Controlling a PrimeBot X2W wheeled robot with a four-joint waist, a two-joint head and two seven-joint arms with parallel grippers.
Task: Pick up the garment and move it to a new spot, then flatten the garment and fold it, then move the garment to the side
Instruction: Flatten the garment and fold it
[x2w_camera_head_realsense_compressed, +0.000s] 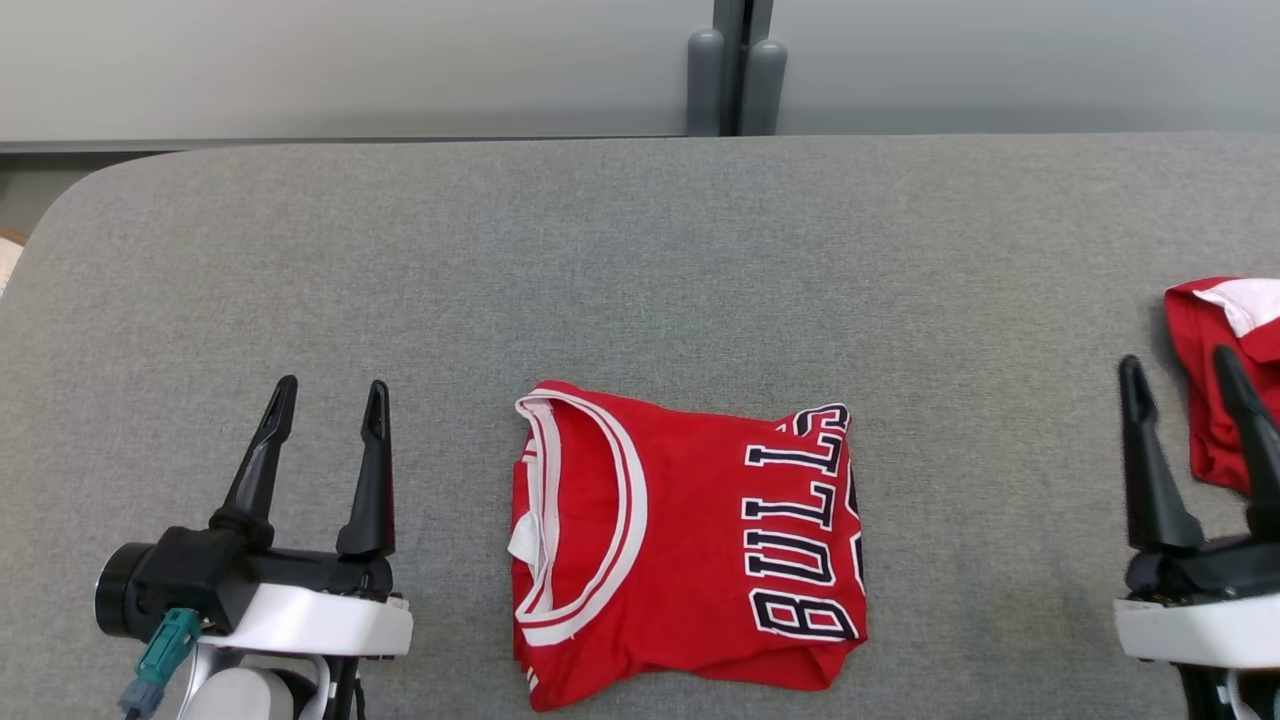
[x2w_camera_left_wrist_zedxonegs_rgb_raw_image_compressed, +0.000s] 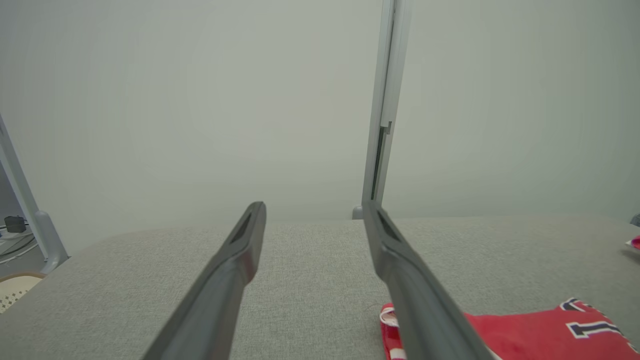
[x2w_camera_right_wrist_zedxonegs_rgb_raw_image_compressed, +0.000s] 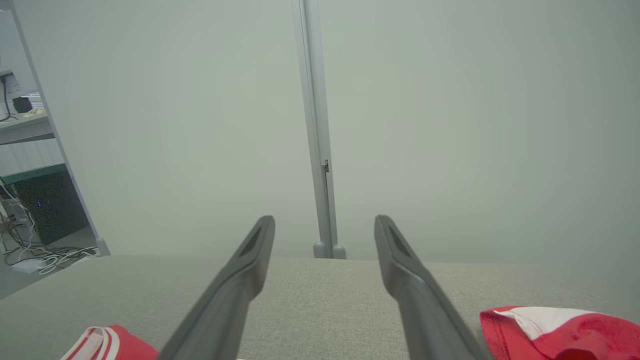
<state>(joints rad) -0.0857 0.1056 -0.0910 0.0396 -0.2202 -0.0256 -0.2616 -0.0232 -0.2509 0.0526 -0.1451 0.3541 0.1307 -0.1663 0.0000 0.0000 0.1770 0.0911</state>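
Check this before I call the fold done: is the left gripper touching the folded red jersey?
Apart. The head view shows a strip of bare grey surface between the left gripper and the folded red jersey.

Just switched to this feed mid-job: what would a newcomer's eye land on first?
The folded red BULLS jersey, lying in the middle of the grey padded surface. The left gripper and the right gripper stand open and empty on either side of it. A second red garment lies crumpled at the far right, beyond the right gripper.
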